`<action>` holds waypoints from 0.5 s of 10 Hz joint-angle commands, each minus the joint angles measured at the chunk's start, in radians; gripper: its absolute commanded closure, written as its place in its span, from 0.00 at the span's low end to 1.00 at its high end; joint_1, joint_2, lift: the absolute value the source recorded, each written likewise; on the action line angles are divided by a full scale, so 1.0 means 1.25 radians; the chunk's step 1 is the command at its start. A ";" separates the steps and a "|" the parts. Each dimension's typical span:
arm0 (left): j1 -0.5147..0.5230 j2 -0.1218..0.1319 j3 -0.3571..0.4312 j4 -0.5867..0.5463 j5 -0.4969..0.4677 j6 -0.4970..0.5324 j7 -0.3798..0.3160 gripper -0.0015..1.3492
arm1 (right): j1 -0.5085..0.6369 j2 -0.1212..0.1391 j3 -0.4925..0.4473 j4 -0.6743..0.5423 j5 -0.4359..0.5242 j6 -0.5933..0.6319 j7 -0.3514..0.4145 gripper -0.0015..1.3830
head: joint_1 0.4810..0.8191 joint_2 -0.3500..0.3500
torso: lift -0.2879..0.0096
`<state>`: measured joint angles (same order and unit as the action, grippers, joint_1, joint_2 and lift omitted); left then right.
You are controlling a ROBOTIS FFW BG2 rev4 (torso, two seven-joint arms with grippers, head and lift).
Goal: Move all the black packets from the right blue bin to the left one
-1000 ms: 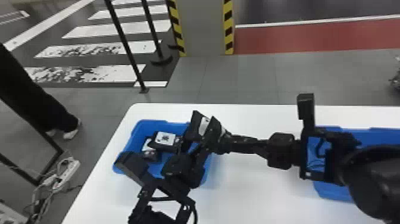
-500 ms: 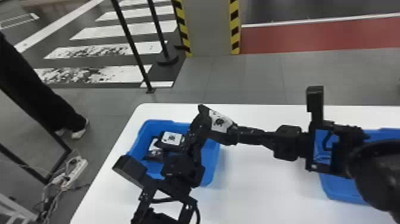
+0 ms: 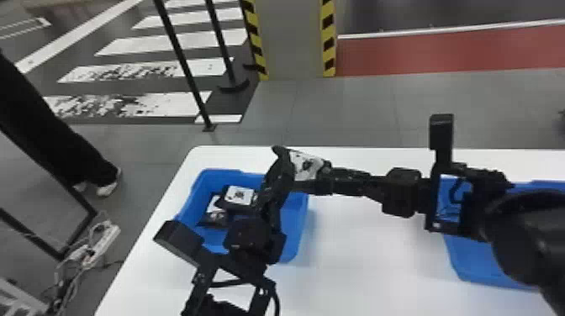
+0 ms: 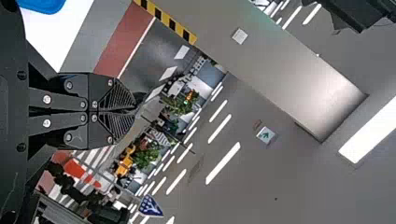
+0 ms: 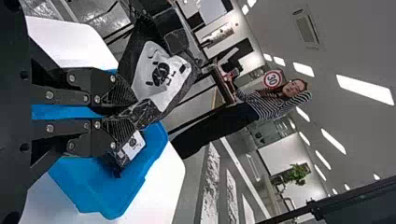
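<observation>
The black packet with a white label (image 3: 306, 164) is in my right hand (image 3: 321, 178), gripped by one end between the two ridged black fingers (image 5: 119, 93); I have it raised, and from the head camera it shows at the far right corner of the left bin (image 3: 300, 222), a shallow blue plastic tray; its label is turned partly toward me.

In that left bin I can make out more black packets with white labels (image 3: 238, 195), lying together toward its left side, one partly over another; my arm hides some of the bin, so I cannot give you a count.

My left hand (image 3: 273, 191) is closed, its own two ridged fingers (image 4: 116, 95) pressed together; from the head camera it sits in front of the left bin's right half.

The right bin (image 3: 479, 264), also blue plastic, is at the right of the white desk (image 3: 370, 252), well apart from the left one; my right arm crosses in front of it, and I cannot tell what it holds.
</observation>
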<state>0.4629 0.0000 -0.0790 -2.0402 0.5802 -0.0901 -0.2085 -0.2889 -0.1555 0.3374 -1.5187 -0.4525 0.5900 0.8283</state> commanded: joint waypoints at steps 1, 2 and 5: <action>-0.001 -0.002 0.007 0.009 -0.008 -0.022 0.002 0.90 | -0.006 0.002 -0.001 0.026 -0.004 -0.036 0.002 0.24 | 0.63 0.85 | 0.60; -0.003 -0.002 0.017 0.017 -0.010 -0.042 0.004 0.90 | -0.005 0.002 -0.006 0.040 -0.010 -0.068 0.010 0.01 | 0.63 0.85 | 0.60; -0.029 -0.002 0.064 0.078 -0.076 -0.062 0.016 0.90 | 0.064 0.000 -0.103 -0.003 0.032 -0.087 0.026 0.18 | 0.63 0.86 | 0.60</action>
<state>0.4394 0.0000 -0.0149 -1.9724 0.5138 -0.1629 -0.1886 -0.2328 -0.1547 0.2400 -1.5080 -0.4229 0.4817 0.8609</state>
